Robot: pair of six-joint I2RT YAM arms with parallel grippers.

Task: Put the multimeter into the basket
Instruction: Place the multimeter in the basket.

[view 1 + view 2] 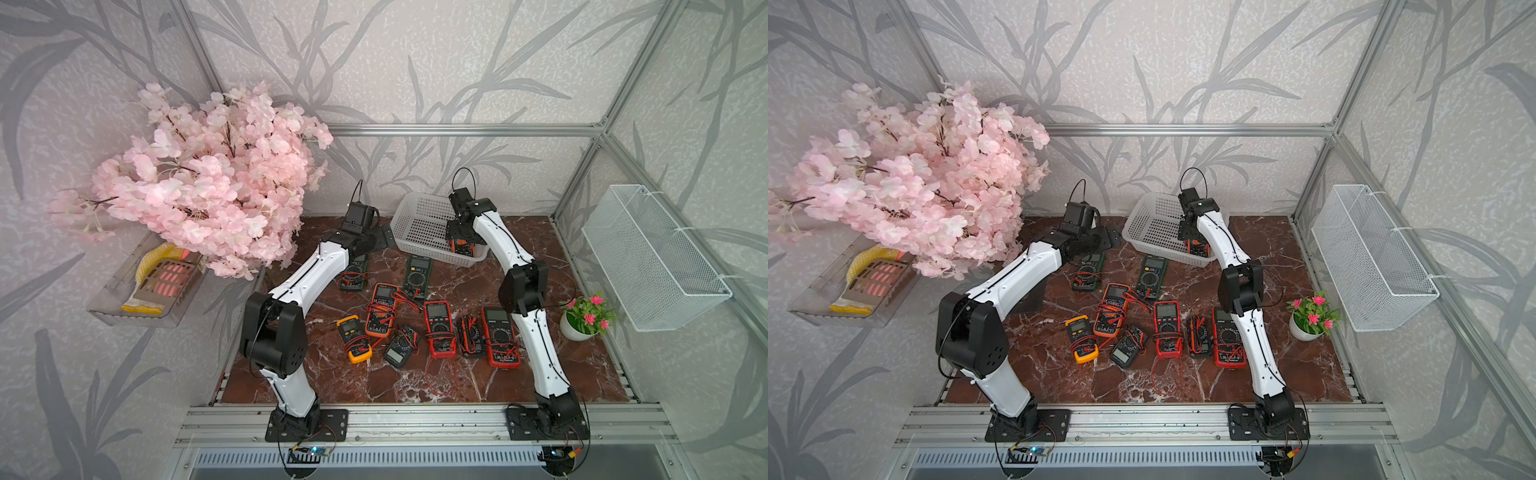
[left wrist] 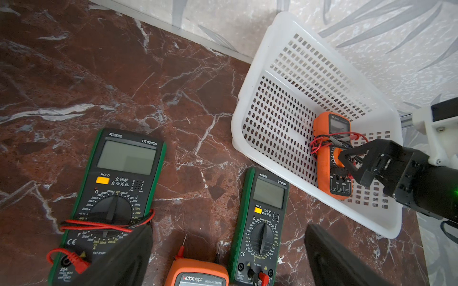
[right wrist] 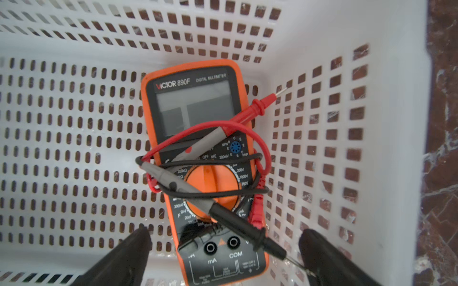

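multimeter (image 3: 198, 148) lies flat in basket (image 3: 62, 148), at one corner, leads (image 3: 247, 128) wrapped round | right gripper (image 3: 224, 231) spread over its lower end | left gripper (image 2: 228, 227) spread above counter (image 1: 540, 374) | eight other meters (image 1: 439, 328) on counter, one plant pot (image 1: 571, 328)

Both top views: orange Victor multimeter (image 1: 465, 250) in 4 o'clock corner of low white perforated plastic basket (image 1: 415, 224) mostly hidden under right gripper (image 1: 462, 239). Half of dark-green multimeter (image 1: 353, 279), 8 o'clock from basket, covered by white left arm (image 1: 316, 266). Wrist views: left gripper (image 2: 228, 230) black fingers (image 2: 119, 260) blurred, cut by frame edge; right gripper fingers (image 3: 119, 260) likewise.
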